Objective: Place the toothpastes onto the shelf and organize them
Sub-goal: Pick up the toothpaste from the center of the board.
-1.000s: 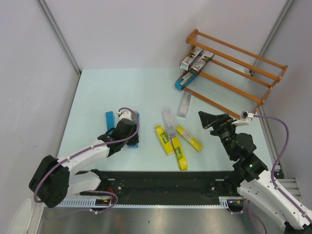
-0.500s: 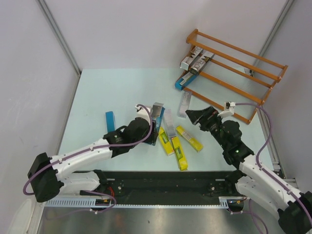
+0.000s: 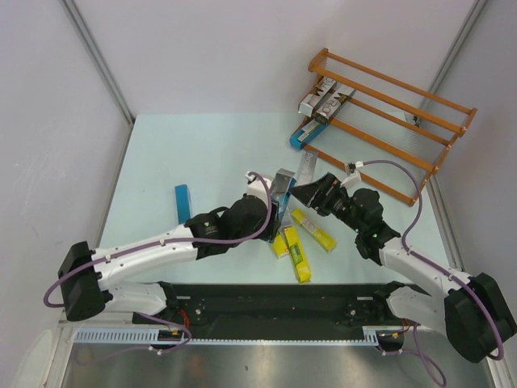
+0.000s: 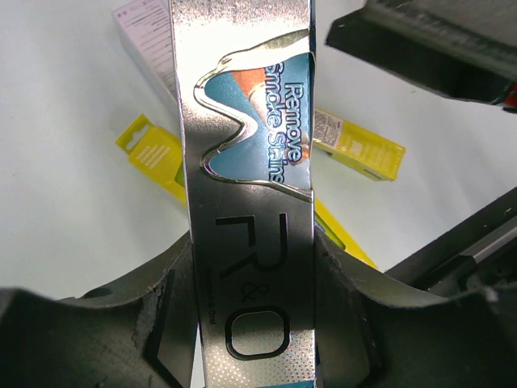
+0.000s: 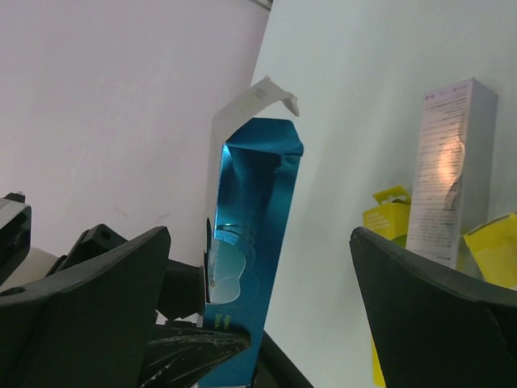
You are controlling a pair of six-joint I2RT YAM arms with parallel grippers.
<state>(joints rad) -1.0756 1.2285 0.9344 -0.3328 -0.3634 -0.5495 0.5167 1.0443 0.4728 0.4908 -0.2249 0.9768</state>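
My left gripper (image 3: 277, 208) is shut on a silver toothpaste carton (image 3: 283, 183) with a blue side and holds it above the table's middle. In the left wrist view this carton (image 4: 246, 162) fills the gap between my fingers (image 4: 121, 323). My right gripper (image 3: 310, 192) stands open just right of it. The right wrist view has the carton's blue side (image 5: 254, 202) between its wide-apart fingertips (image 5: 157, 242), not touching. The orange-brown shelf (image 3: 404, 85) stands at the back right with silver cartons (image 3: 325, 99) and a blue one (image 3: 302, 134) at its left end.
Three yellow cartons (image 3: 297, 257) (image 3: 314, 229) (image 3: 279, 244) lie under and in front of the grippers. A silver carton (image 3: 305, 172) lies near the shelf's front, and a blue one (image 3: 183, 202) lies at the left. Grey walls close in both sides.
My left arm has lifted the silver carton from the left part of the table and carried it right to the middle. My right gripper has moved left to meet it, staying open.
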